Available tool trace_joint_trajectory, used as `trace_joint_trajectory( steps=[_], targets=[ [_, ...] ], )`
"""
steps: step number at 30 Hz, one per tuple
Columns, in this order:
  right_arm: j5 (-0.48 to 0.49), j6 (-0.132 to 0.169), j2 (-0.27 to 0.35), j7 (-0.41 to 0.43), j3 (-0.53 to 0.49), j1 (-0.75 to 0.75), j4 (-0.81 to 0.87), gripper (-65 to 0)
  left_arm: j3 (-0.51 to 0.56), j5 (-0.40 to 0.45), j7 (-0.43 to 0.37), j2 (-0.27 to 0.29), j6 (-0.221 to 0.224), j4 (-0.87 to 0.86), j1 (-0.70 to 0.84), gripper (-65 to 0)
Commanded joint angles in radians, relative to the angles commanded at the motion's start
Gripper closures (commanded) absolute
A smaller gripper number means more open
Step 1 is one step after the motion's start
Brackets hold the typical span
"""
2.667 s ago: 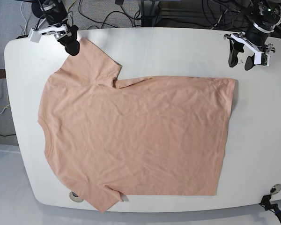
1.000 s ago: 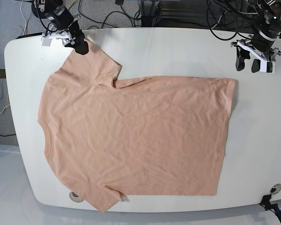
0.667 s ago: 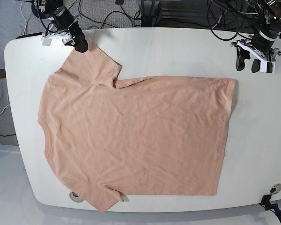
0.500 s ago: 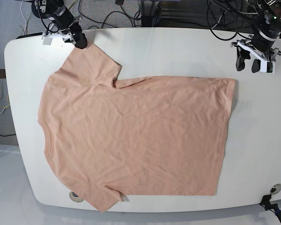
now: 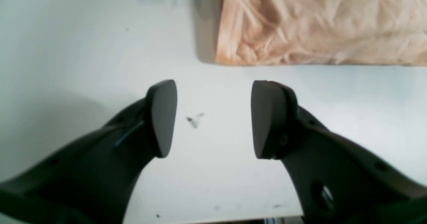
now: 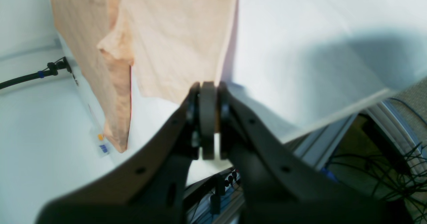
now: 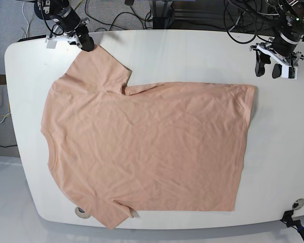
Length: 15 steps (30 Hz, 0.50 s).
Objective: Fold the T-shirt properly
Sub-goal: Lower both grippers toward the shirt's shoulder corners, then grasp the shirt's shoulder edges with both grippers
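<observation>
Peach cotton is spread over most of a white table (image 7: pixel 187 58); the T-shirt (image 7: pixel 152 147) is laid nearly flat, with one sleeve pointed to the upper left of the base view and the other hung past the table's near edge at the lower left. A round metal disc (image 7: pixel 82 212) is partly covered by that lower sleeve; another disc (image 7: pixel 298 204) is seen at the lower right, just beside a black clamp (image 7: pixel 290 220). Loose black cables (image 7: pixel 137 19) are strung behind the far edge, at the top of the frame. The upper sleeve's tip is pinched between the pressed-together fingers of the right gripper (image 6: pixel 209 87); the left gripper (image 5: pixel 213 120) is held with fingers spread, near the shirt's upper right corner but apart from it, with only white tabletop seen between them.
</observation>
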Motion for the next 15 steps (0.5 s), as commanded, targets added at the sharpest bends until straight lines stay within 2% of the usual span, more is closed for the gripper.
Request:
trace_joint_trajectory(
  steps=[7,15],
  targets=[
    [0.0,0.0,0.0,0.0,0.0,0.0,0.0,0.0,0.005,0.003,0.021,0.0,0.0,-0.107,-0.081,-33.3],
    [0.0,0.0,0.002,0.0,0.0,0.0,-0.002,0.0,0.025,0.003,0.018,-0.04,0.0,-0.226,-0.153,-33.5]
  ],
)
